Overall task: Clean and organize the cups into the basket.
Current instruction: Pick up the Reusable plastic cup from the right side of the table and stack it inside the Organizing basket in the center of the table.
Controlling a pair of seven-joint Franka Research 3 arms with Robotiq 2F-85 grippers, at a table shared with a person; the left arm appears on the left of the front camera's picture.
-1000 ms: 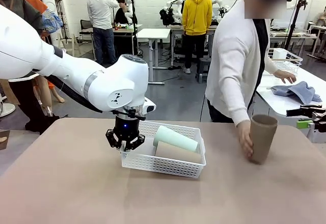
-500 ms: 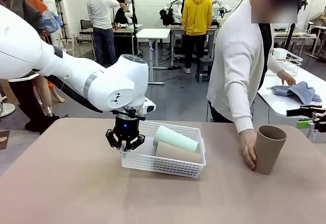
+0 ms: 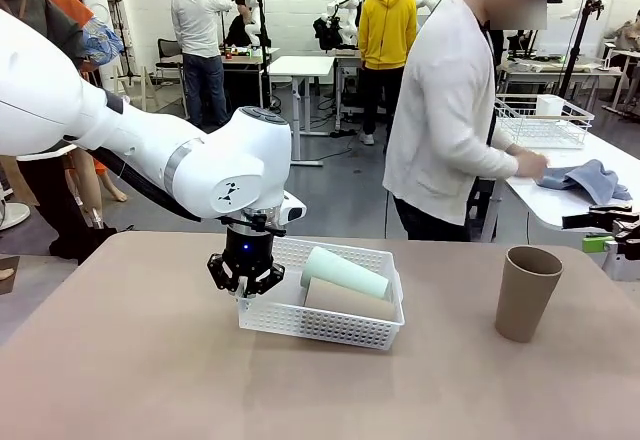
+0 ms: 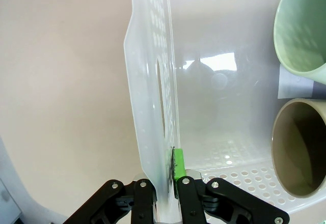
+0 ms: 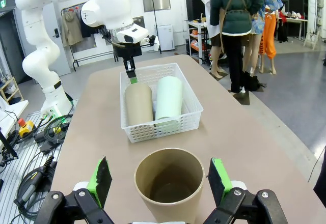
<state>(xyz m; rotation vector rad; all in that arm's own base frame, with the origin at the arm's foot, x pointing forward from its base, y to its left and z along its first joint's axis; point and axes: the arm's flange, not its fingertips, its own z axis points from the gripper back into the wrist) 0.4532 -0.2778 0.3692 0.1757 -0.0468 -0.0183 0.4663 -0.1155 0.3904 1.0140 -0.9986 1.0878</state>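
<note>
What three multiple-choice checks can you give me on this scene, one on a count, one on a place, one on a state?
1. How many cups lie in the basket? A. Two B. One C. Three
2. Where does the third cup stand? A. In the basket B. In the person's hand C. On the table, right of the basket
3. What are the left gripper's fingers doing? A. Hanging open B. Shut on the basket's wall C. Holding a cup

1 A: a mint-green cup and a tan cup lie in it.
2 C: it stands upright, untouched, ahead of the right gripper's open fingers.
3 B: the left wrist view shows the wall pinched between the green pads.
</note>
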